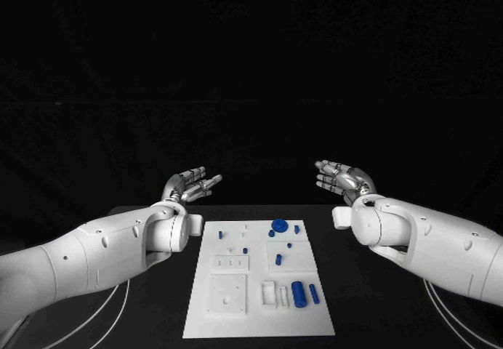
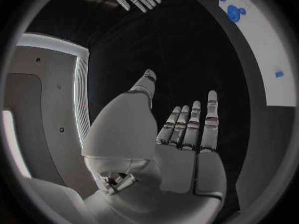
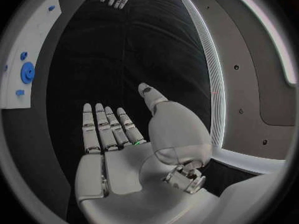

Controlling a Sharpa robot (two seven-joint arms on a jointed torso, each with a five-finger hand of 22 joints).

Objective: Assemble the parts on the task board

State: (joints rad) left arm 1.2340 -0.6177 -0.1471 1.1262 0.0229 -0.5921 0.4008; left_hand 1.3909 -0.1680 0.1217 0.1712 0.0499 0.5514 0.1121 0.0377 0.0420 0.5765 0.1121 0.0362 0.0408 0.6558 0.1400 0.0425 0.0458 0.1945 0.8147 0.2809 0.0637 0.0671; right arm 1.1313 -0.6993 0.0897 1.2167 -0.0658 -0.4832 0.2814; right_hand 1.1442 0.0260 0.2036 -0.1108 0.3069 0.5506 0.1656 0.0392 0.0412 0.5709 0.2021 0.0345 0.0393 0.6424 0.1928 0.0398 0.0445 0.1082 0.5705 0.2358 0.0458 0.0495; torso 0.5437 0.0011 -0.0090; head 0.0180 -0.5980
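Black table (image 1: 419, 320) under dim light, black backdrop (image 1: 251, 87) behind it, thin pale cables (image 1: 110, 309) trailing over the table's near corners, no wall or floor detail discernible in the darkness

This looks like a robot lab. A black counter (image 1: 367, 291) sits in the lower half of the frame with black all around it. A white task board (image 1: 236, 320) with small blue parts (image 1: 280, 225) lies in the lower middle, set out like a test, not like a home.
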